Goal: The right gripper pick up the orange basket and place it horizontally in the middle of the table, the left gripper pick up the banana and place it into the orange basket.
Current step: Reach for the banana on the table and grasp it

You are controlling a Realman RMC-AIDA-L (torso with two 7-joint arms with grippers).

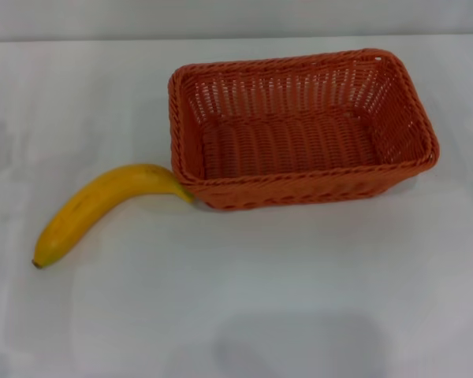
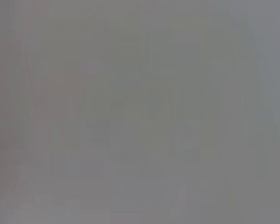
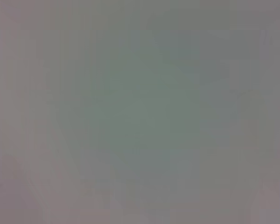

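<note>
Lying on the white table point(image 1: 244, 299), the orange basket point(image 1: 299, 130) sits upright and open, its long side running across the head view, up toward one o'clock from the middle of the tabletop. The banana point(image 1: 94, 206) rests outside it at about nine o'clock, curving from the basket's near left corner down toward seven o'clock; its stem tip touches or all but touches that corner, and its dark end points to the table's left side. Nothing lies inside the basket. Neither gripper shows in any view, so how wide their jaws stand, or whether they hold anything, cannot be told. The head view alone carries the basket and banana; both wrist views give only a flat grey field with no object to make out.
</note>
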